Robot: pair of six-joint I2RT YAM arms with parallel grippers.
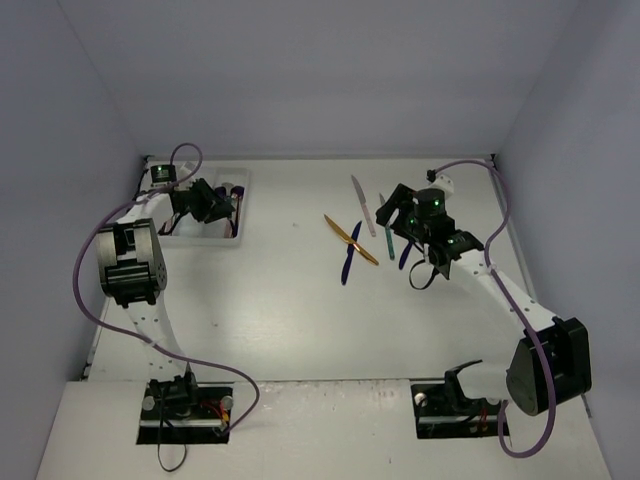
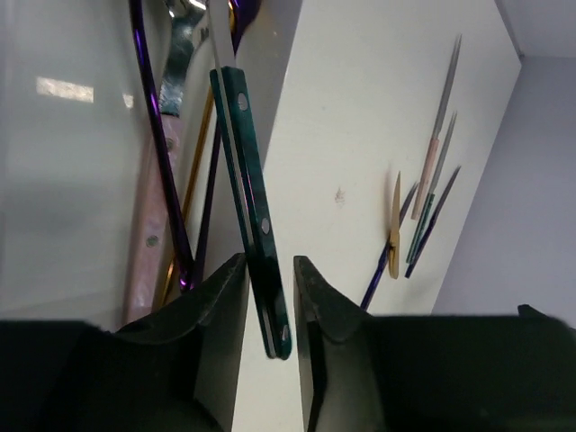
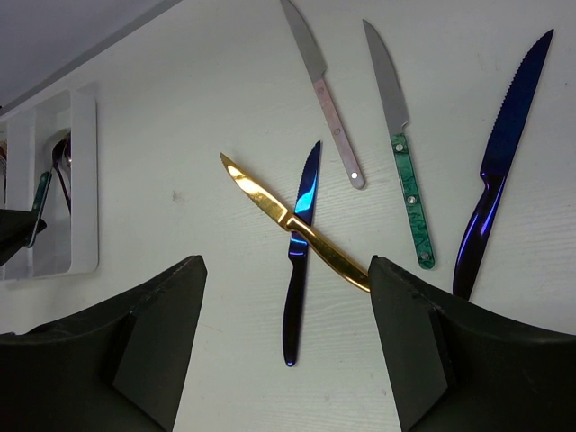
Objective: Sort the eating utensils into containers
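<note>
Left tool (image 2: 270, 270) pinches the teal-handled spoon (image 2: 243, 162), jaws narrow, above the tray (image 3: 85, 180); best lower it level and lengthwise before releasing. Right tool (image 3: 288, 306) gapes wide above the gold knife (image 3: 270, 202).

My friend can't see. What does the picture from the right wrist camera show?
Five knives lie on a white table beyond the open right gripper: a gold knife crossing a small blue knife, a pink-handled knife, a green-handled knife and a long dark blue knife. A white tray sits at the left edge.
</note>
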